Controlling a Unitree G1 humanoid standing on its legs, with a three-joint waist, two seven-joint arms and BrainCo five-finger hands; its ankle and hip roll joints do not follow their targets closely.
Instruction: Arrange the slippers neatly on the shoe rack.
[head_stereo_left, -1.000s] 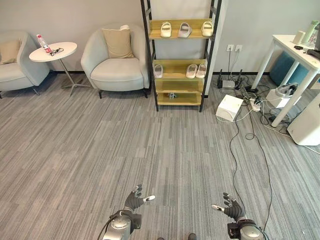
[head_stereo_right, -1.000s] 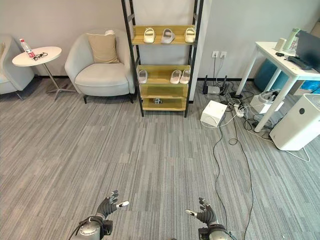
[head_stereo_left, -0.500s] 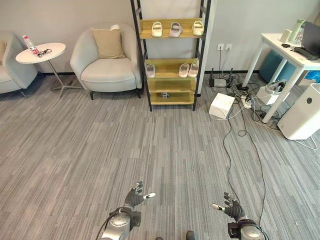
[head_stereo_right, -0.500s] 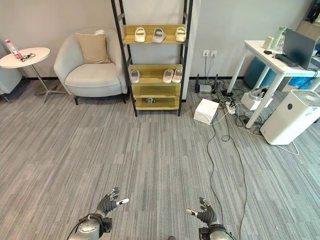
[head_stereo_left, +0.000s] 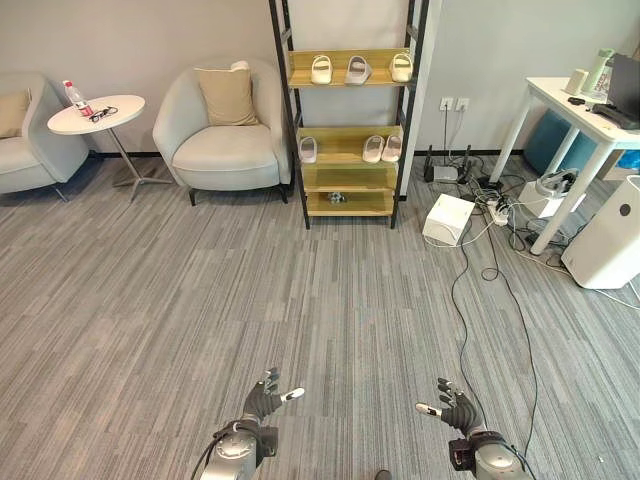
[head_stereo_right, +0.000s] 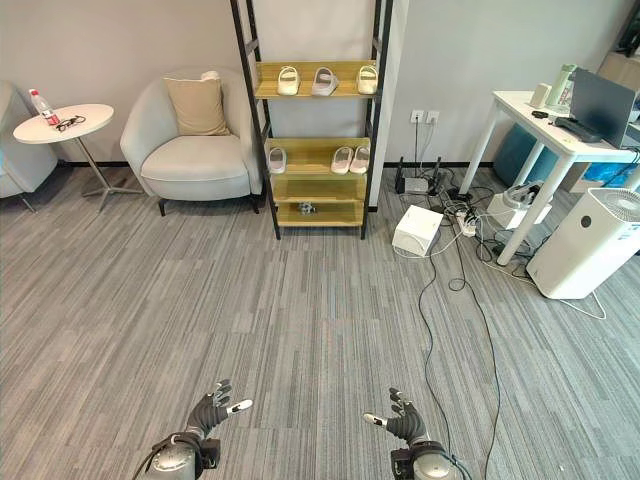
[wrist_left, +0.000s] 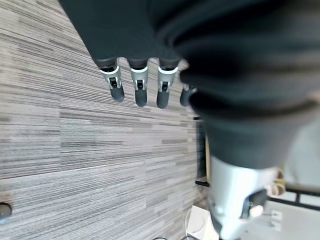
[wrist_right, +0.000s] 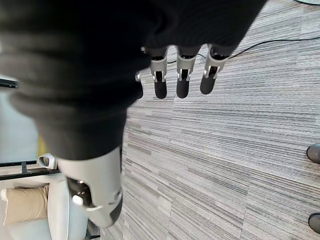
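A black-framed shoe rack (head_stereo_left: 349, 120) with wooden shelves stands against the far wall. Three pale slippers (head_stereo_left: 358, 70) lie on its top shelf, the middle one turned askew. Three more slippers (head_stereo_left: 373, 149) sit on the shelf below, one at the left and a pair at the right. A small dark object (head_stereo_left: 337, 197) rests on the lowest shelf. My left hand (head_stereo_left: 261, 398) and right hand (head_stereo_left: 452, 408) hang low over the carpet far from the rack, both open and holding nothing. The wrist views show straight fingers (wrist_left: 138, 90) and fingers (wrist_right: 182, 82) above bare carpet.
A grey armchair (head_stereo_left: 225, 135) with a tan cushion stands left of the rack, then a round white side table (head_stereo_left: 97, 113). Right of the rack are a white box (head_stereo_left: 449, 217), cables (head_stereo_left: 486, 270) across the floor, a white desk (head_stereo_left: 581, 120) and a white appliance (head_stereo_left: 612, 230).
The camera has shifted, so the rack and room slid sideways in view and look slightly farther. Both hands stay low, open and empty.
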